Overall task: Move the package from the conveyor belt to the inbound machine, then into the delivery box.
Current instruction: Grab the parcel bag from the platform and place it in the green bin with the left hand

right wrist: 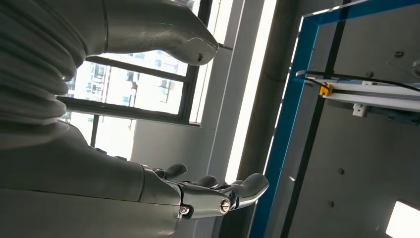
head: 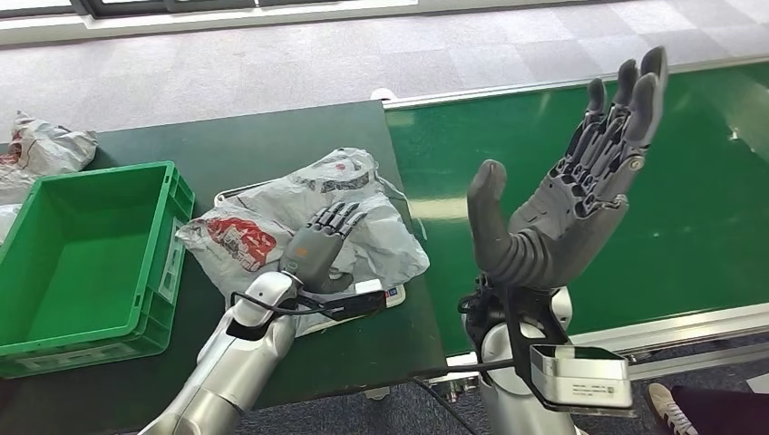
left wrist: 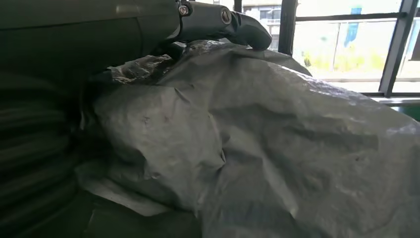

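Note:
A crumpled grey plastic package (head: 367, 190) with red print lies on the white plate of the inbound machine (head: 392, 295), on the dark green table. My left hand (head: 319, 240) grips it with fingers curled over it. In the left wrist view the package (left wrist: 277, 148) bulges up close, and my fingers (left wrist: 223, 20) lie over its crest. Over the green conveyor belt (head: 707, 208), my right hand (head: 571, 195) is raised, palm open and fingers spread, holding nothing. The right wrist view shows the same fingers (right wrist: 218, 196) against windows.
The green delivery box (head: 177, 195) stands on the table to the left of the package. Another grey package (head: 41, 149) lies behind the box at the far left. A person's shoe (head: 671, 408) shows on the floor at the lower right.

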Tool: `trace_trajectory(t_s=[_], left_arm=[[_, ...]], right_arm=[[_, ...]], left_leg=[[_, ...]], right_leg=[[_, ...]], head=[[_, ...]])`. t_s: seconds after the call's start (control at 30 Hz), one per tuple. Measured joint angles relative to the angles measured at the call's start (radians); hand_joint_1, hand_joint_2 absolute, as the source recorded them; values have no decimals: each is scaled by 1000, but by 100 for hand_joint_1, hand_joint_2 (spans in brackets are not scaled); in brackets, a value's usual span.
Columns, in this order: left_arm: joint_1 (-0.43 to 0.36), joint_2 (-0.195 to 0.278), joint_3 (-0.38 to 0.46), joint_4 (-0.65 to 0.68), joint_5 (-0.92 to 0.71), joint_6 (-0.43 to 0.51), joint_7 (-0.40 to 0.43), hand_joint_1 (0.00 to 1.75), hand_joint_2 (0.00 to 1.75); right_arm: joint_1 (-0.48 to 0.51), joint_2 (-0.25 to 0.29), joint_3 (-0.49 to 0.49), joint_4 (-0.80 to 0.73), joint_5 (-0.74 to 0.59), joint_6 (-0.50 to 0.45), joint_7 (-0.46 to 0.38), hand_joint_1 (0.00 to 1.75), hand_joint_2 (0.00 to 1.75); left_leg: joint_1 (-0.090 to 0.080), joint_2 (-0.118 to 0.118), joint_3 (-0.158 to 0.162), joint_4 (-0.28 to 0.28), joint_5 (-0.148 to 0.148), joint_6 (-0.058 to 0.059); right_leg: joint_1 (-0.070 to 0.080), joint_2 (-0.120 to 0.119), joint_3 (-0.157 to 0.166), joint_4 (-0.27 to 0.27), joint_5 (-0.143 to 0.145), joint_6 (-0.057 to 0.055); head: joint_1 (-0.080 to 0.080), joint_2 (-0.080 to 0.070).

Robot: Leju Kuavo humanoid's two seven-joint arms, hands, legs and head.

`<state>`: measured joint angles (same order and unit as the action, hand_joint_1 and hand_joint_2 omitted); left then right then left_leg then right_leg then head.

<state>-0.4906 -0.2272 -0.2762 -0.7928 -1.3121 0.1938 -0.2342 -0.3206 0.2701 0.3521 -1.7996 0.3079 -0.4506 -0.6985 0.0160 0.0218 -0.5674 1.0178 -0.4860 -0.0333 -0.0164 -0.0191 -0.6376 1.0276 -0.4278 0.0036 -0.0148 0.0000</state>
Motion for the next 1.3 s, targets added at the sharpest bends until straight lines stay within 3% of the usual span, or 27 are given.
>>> trace_trajectory(t_s=[0.03, 0.27, 0.67, 0.8, 0.97, 1.03, 1.1, 1.2, 1.3], left_arm=[[-4, 0, -3, 10, -1, -11, -3, 175, 175], [-28, -1, -11, 53, 2, -53, -24, 175, 175], [-48, 3, -21, 54, 68, -24, -63, 175, 175], [-23, 12, -2, -48, 286, -75, -209, 175, 175], [51, 32, 58, -287, 802, -353, -432, 175, 175], [77, 37, 105, -391, 1000, -441, -462, 175, 175], [91, 40, 155, -470, 1104, -467, -468, 175, 175], [100, 43, 220, -548, 1095, -373, -467, 175, 175], [95, 46, 270, -585, 892, -79, -426, 175, 175]], right_arm=[[0, 0, 1, 0, 4, 2, 0, 0, 175], [-9, 0, 2, 0, 26, 12, 0, 0, 175], [-10, 0, 2, 0, 43, 22, 1, 0, 175], [-14, 0, 1, 9, 29, 26, 11, 0, 175], [-28, 0, -14, 51, -9, 31, 17, 0, 175], [-31, 0, -26, 72, -22, 29, 16, 0, 175], [-31, 0, -37, 87, -28, 25, 14, 0, 175], [-31, 0, -50, 99, -29, 16, 12, 0, 175], [-30, 0, -61, 102, -19, 3, 9, 0, 175]], left_leg=[[0, 0, 0, 0, 0, 0], [0, 0, 0, 0, 0, 0], [0, -1, -1, 0, 0, 0], [0, -1, -1, 0, 0, 0], [0, -1, -2, 0, 0, 0], [0, -1, -2, 0, 0, 0], [1, -1, -2, 0, 0, 0], [1, -1, -2, 0, 0, 0], [1, -1, -1, 0, 1, 0]], right_leg=[[0, 0, 0, 0, 0, 0], [0, 0, 0, 0, 0, 0], [0, 0, 0, 0, 0, 0], [0, -1, 0, 0, 0, 0], [0, 0, -1, 0, 0, 0], [0, -1, -1, 0, 0, 0], [1, -1, -1, 0, 0, 0], [1, -1, -1, 0, 0, 0], [1, -1, -1, 0, 0, 0]], head=[[0, 0], [0, 0], [0, 0], [0, 0], [0, 0], [0, 0], [0, 0], [0, 0], [0, 0]])
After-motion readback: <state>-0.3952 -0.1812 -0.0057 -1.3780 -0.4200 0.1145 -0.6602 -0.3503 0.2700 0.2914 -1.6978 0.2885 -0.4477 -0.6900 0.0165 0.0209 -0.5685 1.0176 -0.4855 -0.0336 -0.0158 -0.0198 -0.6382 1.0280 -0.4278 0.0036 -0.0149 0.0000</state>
